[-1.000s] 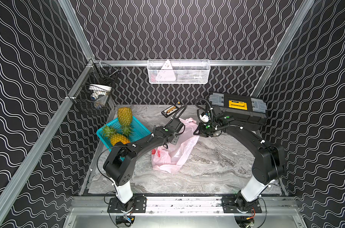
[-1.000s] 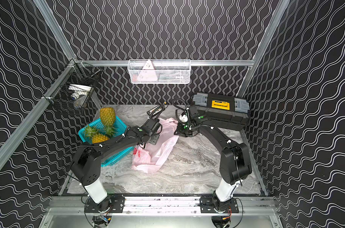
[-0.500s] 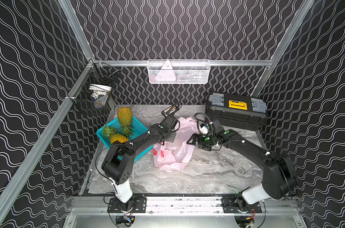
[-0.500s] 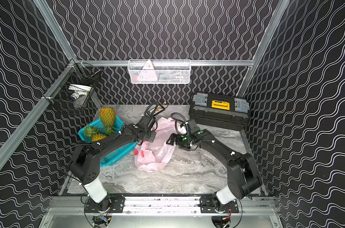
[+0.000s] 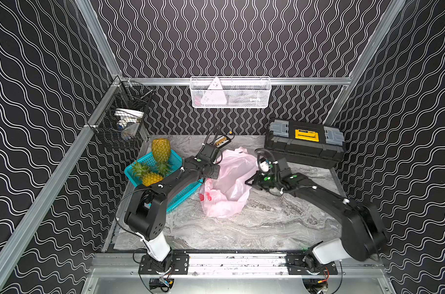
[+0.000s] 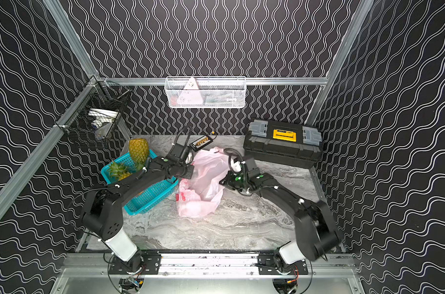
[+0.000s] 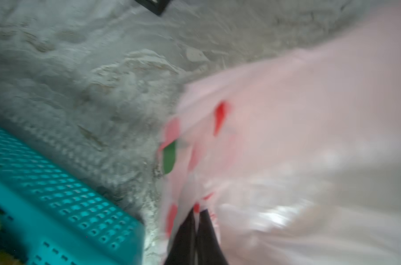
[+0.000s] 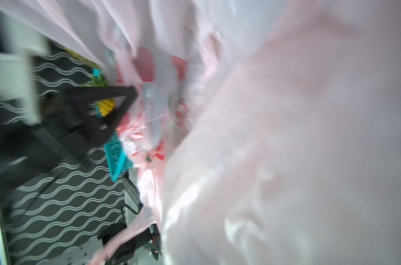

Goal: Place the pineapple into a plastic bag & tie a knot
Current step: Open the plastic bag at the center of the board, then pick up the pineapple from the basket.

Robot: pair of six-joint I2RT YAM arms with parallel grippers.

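Observation:
The pale-pink plastic bag [image 5: 229, 193] [image 6: 201, 196] with red prints lies crumpled mid-table, its top raised between my two grippers. My left gripper [image 5: 213, 177] [image 7: 196, 220] is at the bag's left edge, its black jaws shut on the film. At the bag's right edge is my right gripper [image 5: 250, 179]. Bag film [image 8: 286, 137] covers its jaws in the right wrist view. One pineapple [image 5: 161, 150] stands in the teal basket [image 5: 176, 159], and a second pineapple [image 5: 150, 178] lies beside it. No knot is in view.
A black toolbox [image 5: 304, 143] with a yellow latch sits at the back right. A small black device [image 5: 222, 140] lies at the back, behind the bag. A white wire basket [image 5: 230, 93] and a black wire basket [image 5: 124, 119] hang on the walls.
My right arm swung down from beside the toolbox to the bag's right edge and closed there. The left gripper closed on the bag's left edge. The bag bunched up and rose.

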